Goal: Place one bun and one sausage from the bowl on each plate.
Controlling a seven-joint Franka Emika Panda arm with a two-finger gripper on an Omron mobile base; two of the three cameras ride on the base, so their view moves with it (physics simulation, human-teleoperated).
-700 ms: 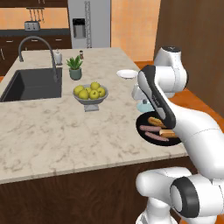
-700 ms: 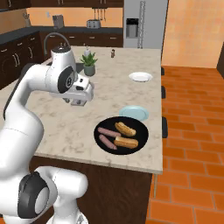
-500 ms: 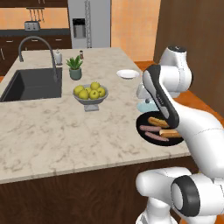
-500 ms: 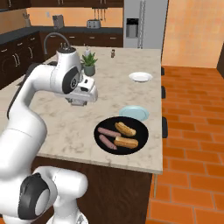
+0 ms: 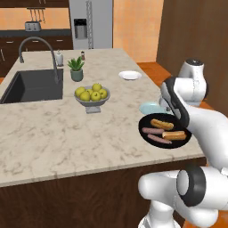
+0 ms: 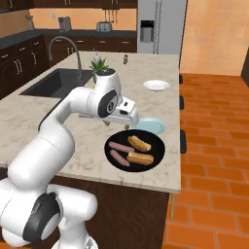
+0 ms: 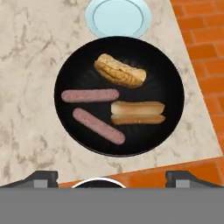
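The two-finger gripper point(image 7: 112, 177), jaws spread, is hovering over the wide black bowl point(image 7: 72, 65); descending centred on the upper golden-tan bun point(image 7: 120, 70), above frame centre, should avoid the sausages.

2 buns point(image 7: 120, 70), 2 sausages point(image 7: 89, 95) in bowl point(image 7: 170, 94)

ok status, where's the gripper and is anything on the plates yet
Gripper open, above the black bowl. Both buns and both sausages in the bowl. Blue plate and white plate bare. Nothing in the way.

Bright, even rendered light (soft shadows, slight blur).
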